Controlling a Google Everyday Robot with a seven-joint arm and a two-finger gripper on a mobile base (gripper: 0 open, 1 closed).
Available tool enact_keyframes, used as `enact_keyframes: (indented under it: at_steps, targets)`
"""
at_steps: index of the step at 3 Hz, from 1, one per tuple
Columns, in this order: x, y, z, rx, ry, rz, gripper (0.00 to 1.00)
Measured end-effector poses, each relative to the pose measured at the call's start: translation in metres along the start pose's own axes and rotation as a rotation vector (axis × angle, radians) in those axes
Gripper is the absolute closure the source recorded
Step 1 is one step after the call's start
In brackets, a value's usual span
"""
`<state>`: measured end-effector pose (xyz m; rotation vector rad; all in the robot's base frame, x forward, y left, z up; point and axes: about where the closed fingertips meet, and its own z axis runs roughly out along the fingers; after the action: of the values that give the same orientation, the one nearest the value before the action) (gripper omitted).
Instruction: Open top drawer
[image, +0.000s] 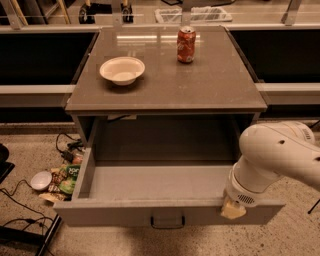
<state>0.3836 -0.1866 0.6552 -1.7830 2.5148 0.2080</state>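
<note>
The top drawer (115, 213) is pulled far out of the grey cabinet (165, 102). Its wide flat front faces me, with the small black loop handle (167, 220) at bottom centre. Its deep grey box (155, 181) holds a pale flat thing at the back left. My gripper (233, 209) sits at the right end of the drawer front's top edge, below the bulky white arm (280, 157). Only a pale tip of the gripper shows. The shorter drawer fronts below are hidden.
A white bowl (122, 70) and a red soda can (186, 45) stand on the cabinet top. On the floor at left lie snack packets (65, 177), a white disc (40, 180) and cables (20, 202). Dark shelving flanks the cabinet.
</note>
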Motion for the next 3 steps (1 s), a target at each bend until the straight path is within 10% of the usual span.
enact_keyframes:
  at_steps: [1,2,3]
  targets:
    - [0.0025,0.0239,-0.0096,-0.011,0.006,0.006,0.99]
    - [0.0025,0.0240,-0.0096,-0.011,0.006,0.006,0.00]
    - [0.0025,0.0240,-0.0096,-0.011,0.006,0.006,0.00]
